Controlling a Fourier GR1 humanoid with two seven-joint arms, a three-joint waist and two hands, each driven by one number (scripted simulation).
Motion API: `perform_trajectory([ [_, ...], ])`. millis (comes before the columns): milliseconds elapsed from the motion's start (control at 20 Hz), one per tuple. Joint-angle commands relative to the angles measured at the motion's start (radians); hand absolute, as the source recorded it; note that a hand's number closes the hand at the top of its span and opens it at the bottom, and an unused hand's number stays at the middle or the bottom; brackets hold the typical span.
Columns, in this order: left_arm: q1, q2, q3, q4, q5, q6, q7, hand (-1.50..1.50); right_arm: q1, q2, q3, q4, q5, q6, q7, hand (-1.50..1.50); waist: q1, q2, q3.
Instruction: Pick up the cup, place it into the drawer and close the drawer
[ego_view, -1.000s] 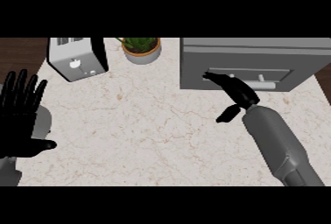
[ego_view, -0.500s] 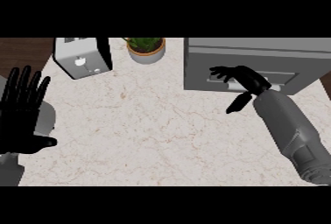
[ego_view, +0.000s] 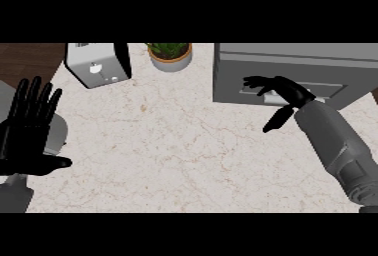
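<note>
Grey drawer (ego_view: 295, 75) front bears no readable writing; right robot hand (ego_view: 284, 90) touches it.

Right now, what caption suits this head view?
Right robot hand open at the grey drawer unit's front; left robot hand rests open.

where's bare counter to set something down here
The widest bare stretch is mid-counter, between the resting left hand and the right hand. It is crowded at the back: toaster, plant pot and drawer unit, with the right hand at its front.
</note>
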Motion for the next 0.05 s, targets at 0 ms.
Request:
perform_trajectory([
  [0, -0.015, 0.0, 0.009, 0.029, -0.015, 0.001, -0.005, -1.5, -0.081, -0.055, -0.011, 0.044, 0.021, -0.068, 0.117, -1.5, 0.009, 0.027, 0.002],
])
